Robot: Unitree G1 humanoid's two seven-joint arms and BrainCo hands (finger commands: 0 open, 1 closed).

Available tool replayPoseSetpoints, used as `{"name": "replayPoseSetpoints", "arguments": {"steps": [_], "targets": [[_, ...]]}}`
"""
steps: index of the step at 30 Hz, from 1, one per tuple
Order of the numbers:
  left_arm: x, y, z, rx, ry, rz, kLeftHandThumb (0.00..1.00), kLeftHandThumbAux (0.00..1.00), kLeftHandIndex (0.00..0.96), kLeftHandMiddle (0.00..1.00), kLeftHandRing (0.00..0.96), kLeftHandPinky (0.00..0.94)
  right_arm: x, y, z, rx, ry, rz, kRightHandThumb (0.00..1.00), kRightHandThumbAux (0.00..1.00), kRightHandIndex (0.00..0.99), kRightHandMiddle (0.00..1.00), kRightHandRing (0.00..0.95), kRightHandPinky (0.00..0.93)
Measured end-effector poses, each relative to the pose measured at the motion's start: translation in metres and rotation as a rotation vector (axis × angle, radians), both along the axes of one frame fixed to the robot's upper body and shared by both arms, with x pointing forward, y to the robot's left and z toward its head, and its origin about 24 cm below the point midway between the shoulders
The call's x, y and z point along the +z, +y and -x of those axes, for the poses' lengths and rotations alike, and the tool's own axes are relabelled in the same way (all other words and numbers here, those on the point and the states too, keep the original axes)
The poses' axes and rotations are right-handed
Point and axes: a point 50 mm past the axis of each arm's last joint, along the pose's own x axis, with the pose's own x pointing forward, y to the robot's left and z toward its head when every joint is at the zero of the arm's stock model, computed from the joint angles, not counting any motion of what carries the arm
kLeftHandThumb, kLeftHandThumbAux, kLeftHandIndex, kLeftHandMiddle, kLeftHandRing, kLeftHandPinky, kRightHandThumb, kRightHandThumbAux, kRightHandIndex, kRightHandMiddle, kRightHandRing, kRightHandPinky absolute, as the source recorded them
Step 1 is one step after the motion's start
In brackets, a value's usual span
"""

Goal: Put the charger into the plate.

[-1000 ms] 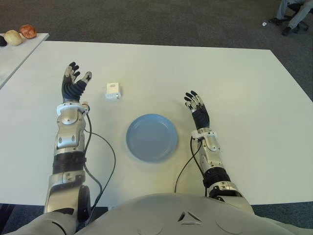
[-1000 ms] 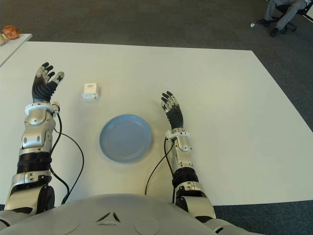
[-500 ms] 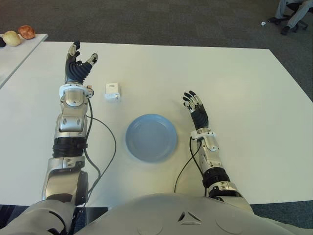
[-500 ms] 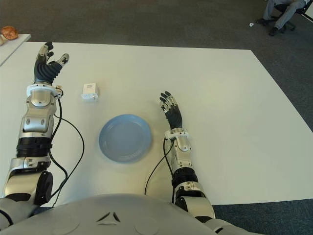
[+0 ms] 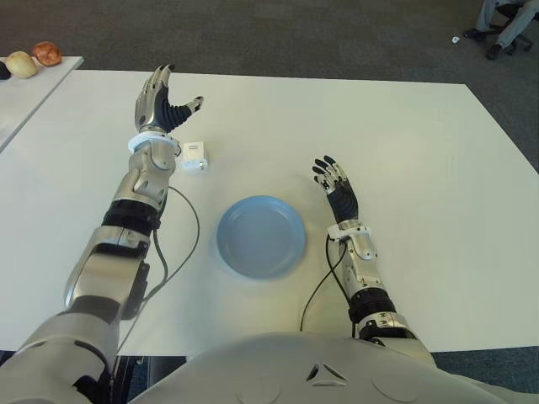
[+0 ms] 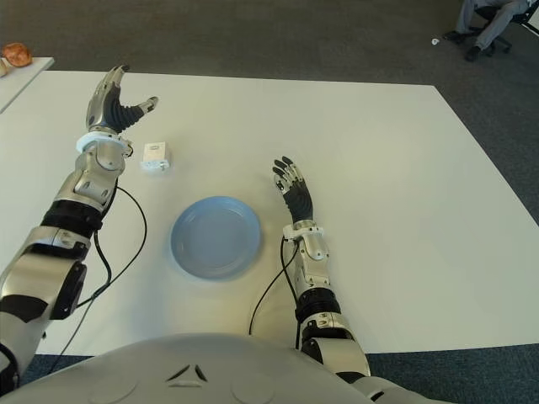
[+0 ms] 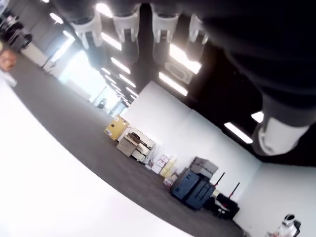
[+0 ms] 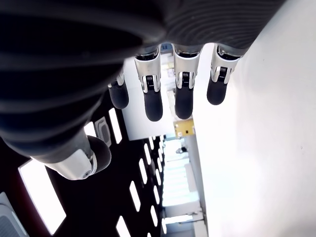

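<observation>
The charger is a small white block lying on the white table, left of and beyond the blue plate, which holds nothing. My left hand is raised above the table just behind and left of the charger, fingers spread and holding nothing. My right hand shows to the right of the plate, fingers open and apart from it. The charger does not appear in either wrist view.
A second white table at the far left carries a few round fruit-like objects. A seated person's legs show at the far right on the dark carpet.
My left arm has swung forward and rightward, bringing the open hand from the far left to just behind the charger. The right hand, plate and charger have stayed put.
</observation>
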Motion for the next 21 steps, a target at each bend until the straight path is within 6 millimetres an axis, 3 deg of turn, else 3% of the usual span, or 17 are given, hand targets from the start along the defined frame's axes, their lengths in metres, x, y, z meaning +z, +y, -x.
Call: {"name": "replayPoseSetpoints", "arguments": {"steps": [8,21], "targets": [[-0.02,0.001,-0.002,-0.138,0.132,-0.271,0.193,0.324,0.0,0.0,0.0,0.0,-0.001,0.0,0.001,0.0,0.002,-0.002,0.011,0.599,0.104,0.168,0.132,0.12],[-0.062,0.007,0.013,-0.198,0.359,-0.491,0.146,0.247,0.0,0.0,0.0,0.0,0.0,-0.001,0.003,-0.019,0.001,0.001,0.0,0.585,0.104,0.173,0.134,0.122]]}}
